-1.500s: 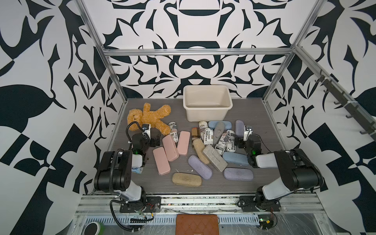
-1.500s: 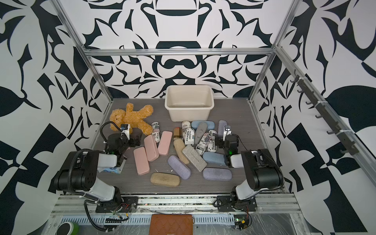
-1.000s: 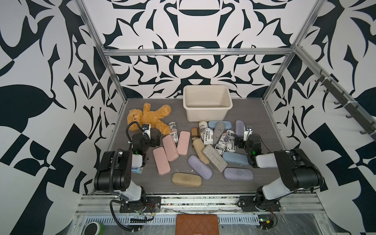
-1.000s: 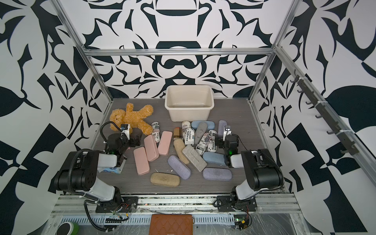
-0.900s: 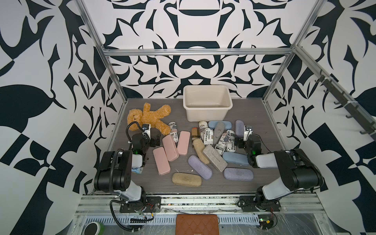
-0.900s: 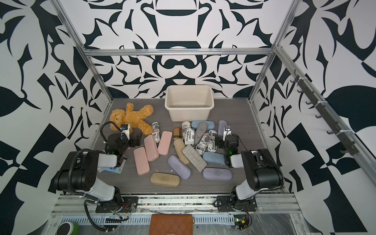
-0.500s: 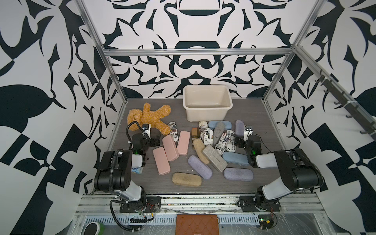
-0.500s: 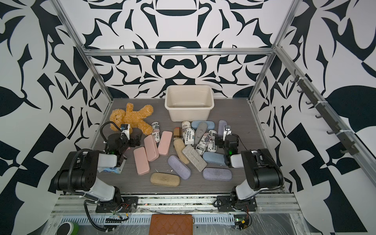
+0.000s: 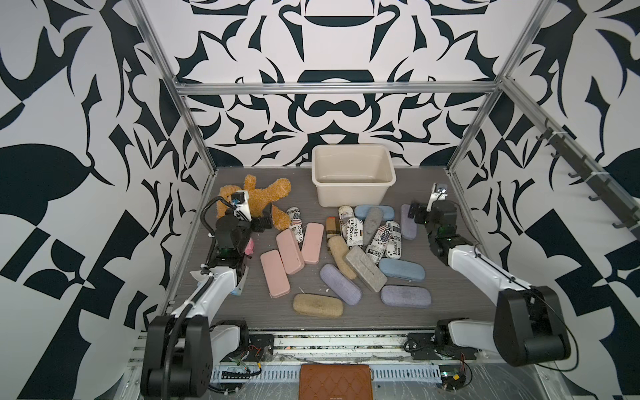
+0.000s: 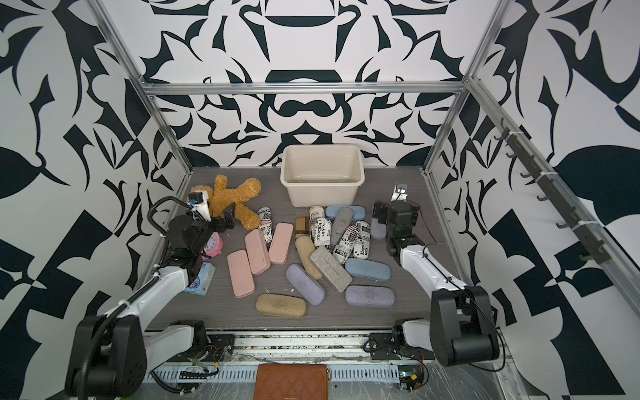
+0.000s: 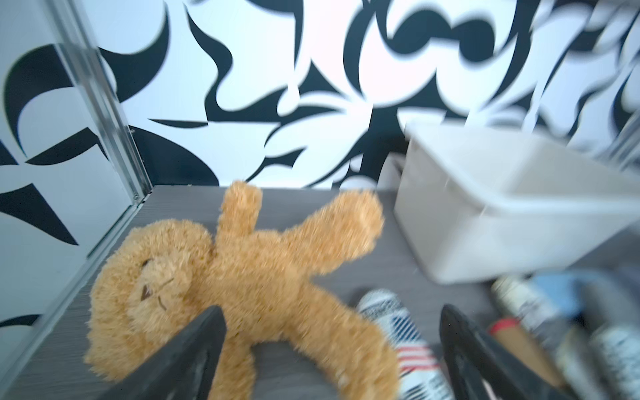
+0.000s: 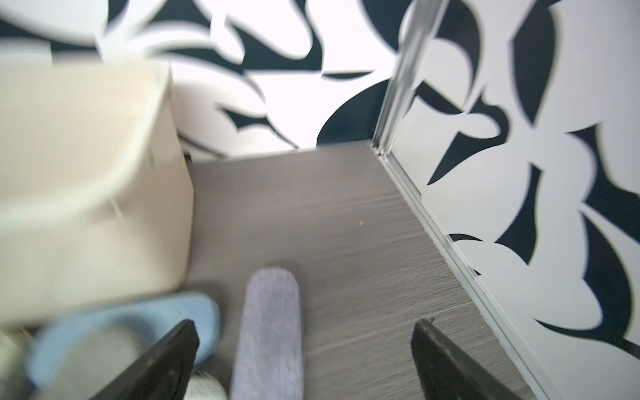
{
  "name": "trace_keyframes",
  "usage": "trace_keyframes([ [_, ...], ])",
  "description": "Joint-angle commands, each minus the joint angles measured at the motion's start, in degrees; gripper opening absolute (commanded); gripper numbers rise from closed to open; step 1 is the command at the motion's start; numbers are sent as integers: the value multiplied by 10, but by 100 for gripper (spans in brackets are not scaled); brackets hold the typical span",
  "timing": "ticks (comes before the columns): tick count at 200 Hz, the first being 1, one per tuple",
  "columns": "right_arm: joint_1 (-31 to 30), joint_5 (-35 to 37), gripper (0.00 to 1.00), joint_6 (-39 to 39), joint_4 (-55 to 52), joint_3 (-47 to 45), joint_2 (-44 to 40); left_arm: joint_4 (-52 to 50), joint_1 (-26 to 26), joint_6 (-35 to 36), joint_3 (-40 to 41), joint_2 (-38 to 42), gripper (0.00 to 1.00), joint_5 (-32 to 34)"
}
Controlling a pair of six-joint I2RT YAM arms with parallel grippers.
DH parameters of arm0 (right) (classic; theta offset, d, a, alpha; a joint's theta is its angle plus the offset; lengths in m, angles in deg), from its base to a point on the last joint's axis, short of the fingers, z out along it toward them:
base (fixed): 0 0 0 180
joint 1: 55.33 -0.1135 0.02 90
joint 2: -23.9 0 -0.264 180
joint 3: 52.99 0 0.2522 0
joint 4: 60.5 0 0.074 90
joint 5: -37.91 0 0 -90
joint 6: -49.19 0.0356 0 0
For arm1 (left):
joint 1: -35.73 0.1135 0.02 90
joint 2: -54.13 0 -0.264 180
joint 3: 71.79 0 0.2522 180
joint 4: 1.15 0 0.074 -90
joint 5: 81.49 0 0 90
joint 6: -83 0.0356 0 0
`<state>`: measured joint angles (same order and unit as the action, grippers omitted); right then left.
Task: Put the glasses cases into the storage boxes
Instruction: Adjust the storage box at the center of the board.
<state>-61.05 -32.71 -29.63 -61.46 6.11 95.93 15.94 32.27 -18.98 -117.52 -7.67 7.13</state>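
The left tool (image 11: 330,308) and right tool (image 12: 304,323) are wide open, empty. A lilac case (image 12: 270,329) lies on the desk (image 12: 329,207) near the tub (image 9: 351,194). The right tool should pinch its narrow sides.

There are three pink cases (image 9: 275,273), three lilac (image 9: 341,284), five newspaper-print (image 9: 350,227), two light blue (image 9: 401,269), two grey (image 9: 365,264), two tan (image 9: 318,305) and one plaid (image 9: 331,224), plus one cream tub (image 9: 351,194), one teddy bear (image 9: 273,194), one tissue packet (image 10: 198,282) and one wallet (image 9: 336,381).
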Motion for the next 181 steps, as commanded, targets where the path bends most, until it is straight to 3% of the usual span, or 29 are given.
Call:
trace_keyframes([
  [1,1,63,100,183,-208,81,-39,-219,3,-311,-99,47,99,87],
  [9,9,23,95,198,-198,76,-50,-293,7,-359,-139,60,99,60],
  [17,14,-12,84,206,-186,75,-55,-274,15,-336,-150,68,99,8],
  [25,14,-34,76,206,-207,99,-45,-267,16,-397,-150,74,99,18],
  [31,15,-56,75,202,-240,133,-27,-262,23,-434,-150,76,99,5],
  [46,14,-111,74,177,-338,241,42,-247,54,-452,-189,45,99,-103],
  [70,14,-141,71,156,-474,435,177,-411,56,-403,-352,-56,99,-178],
  [83,13,-150,56,126,-537,535,250,-501,46,-368,-423,-105,99,-192],
  [97,13,-169,56,107,-606,642,326,-542,37,-347,-451,-150,96,-206],
  [119,12,-222,61,71,-668,762,408,-529,27,-333,-425,-157,92,-234],
  [181,2,-306,65,58,-675,838,491,-539,-10,-276,-394,-156,91,-262],
])
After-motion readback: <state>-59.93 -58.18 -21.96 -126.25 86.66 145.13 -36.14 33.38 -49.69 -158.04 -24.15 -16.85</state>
